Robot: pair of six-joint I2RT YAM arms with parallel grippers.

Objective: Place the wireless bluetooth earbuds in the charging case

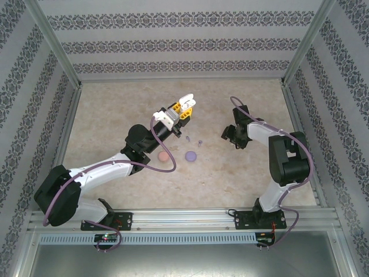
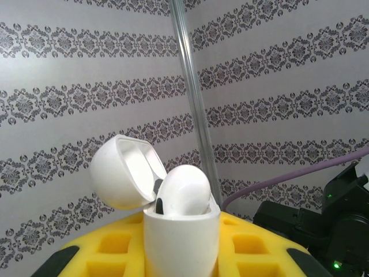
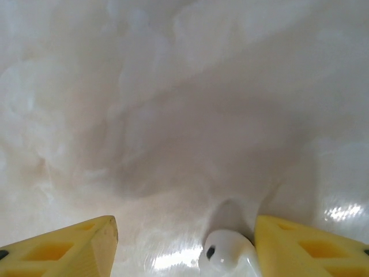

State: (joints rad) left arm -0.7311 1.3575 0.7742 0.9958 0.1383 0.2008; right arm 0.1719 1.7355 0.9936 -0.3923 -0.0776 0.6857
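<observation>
My left gripper (image 1: pixel 182 111) is lifted above the table and shut on a white charging case (image 2: pixel 181 239), which stands upright between its yellow fingers (image 2: pixel 253 248). The case lid (image 2: pixel 124 173) is swung open to the left. One white earbud (image 2: pixel 183 191) sits in the case's top. My right gripper (image 3: pixel 185 226) is down at the table, open, and another white earbud (image 3: pixel 228 255) lies on the surface just inside its right finger (image 3: pixel 300 248), far from the left one (image 3: pixel 86 242). Two tiny purple earbuds (image 1: pixel 194 139) lie on the table between the arms.
A pink round case (image 1: pixel 163 156) and a purple round case (image 1: pixel 191 155) lie on the beige table in front of the left arm. Patterned walls with metal posts (image 2: pixel 193 98) enclose the table. A purple cable (image 2: pixel 288 179) runs along the right arm.
</observation>
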